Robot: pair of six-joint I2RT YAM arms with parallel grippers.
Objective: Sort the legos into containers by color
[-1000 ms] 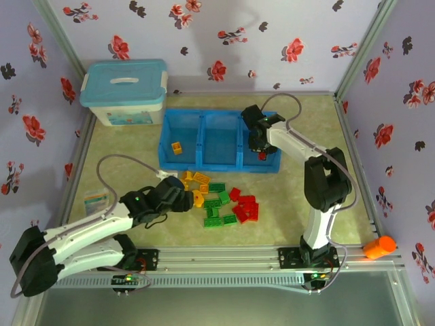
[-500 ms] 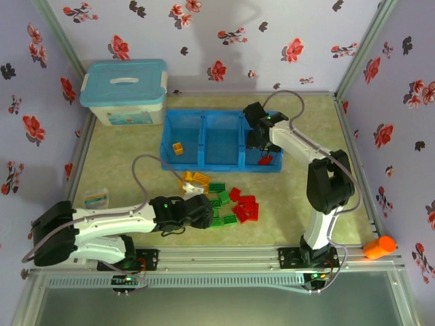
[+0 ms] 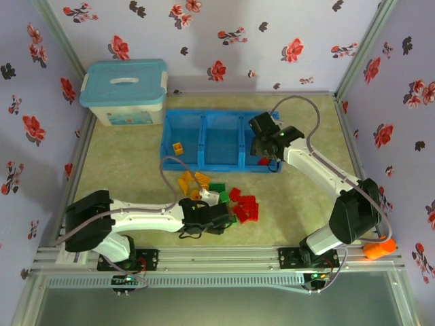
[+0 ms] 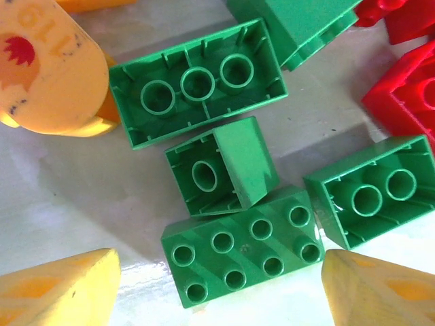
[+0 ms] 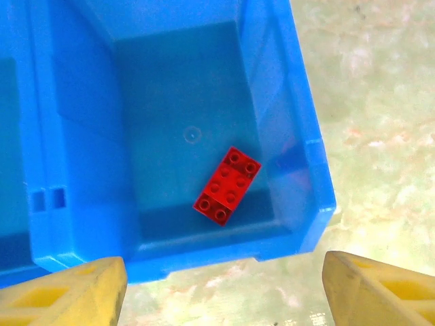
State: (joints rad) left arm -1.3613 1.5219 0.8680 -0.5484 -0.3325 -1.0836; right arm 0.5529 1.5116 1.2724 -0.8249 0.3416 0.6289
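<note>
Green table [image 3: 129, 153] between floral walls, lidded storage box [image 3: 124, 93] beside blue tray [image 3: 204, 166]

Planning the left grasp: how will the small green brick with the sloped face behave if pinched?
The small green brick looks like hollow hard plastic: probably stiff and light. Its smooth sloped face may slip. Unlikely to roll.

storage box [image 3: 124, 92] back-left | orange object [image 3: 378, 247] front-right | floral walls [image 3: 319, 27]
</note>
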